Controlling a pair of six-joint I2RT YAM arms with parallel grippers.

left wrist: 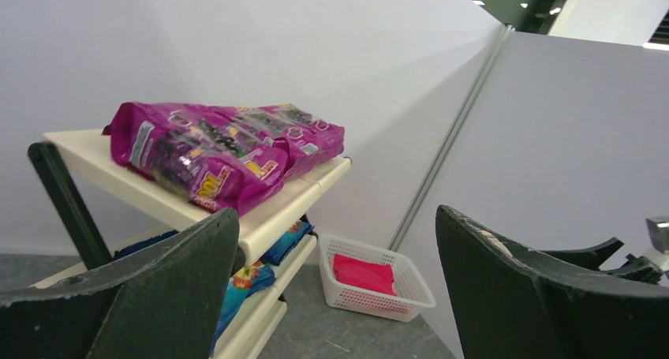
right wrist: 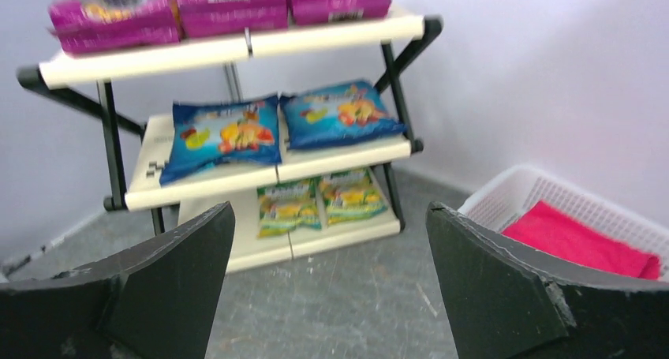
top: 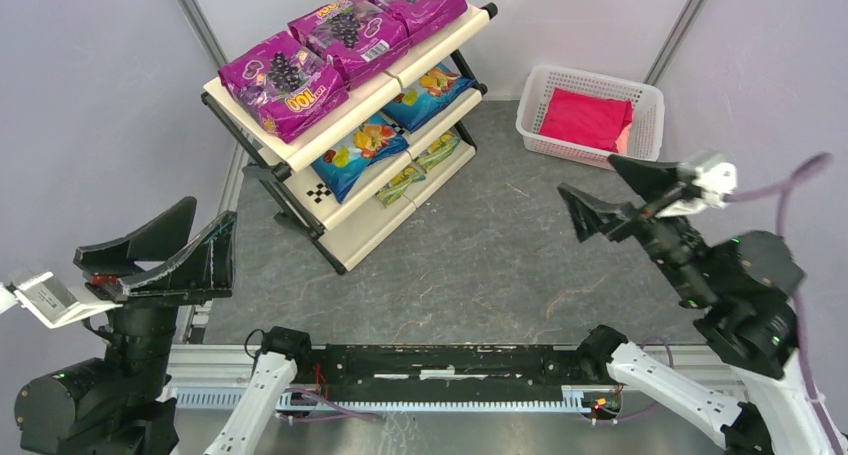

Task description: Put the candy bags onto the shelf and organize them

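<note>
Grey bench (top: 480,265), candy bags (top: 345,30) all on the shelf (top: 372,223) at the back, left of centre.
Your left jaws and right jaws stand wide and empty, near side, well apart from them.

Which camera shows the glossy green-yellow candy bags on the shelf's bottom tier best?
Right wrist: both green-yellow plastic candy bags lie side by side on the lowest tier of the cream rack, faces fully seen, though slightly blurred. Top external catches only their front parts peeking from under the middle tier. Left wrist does not show them.
</note>
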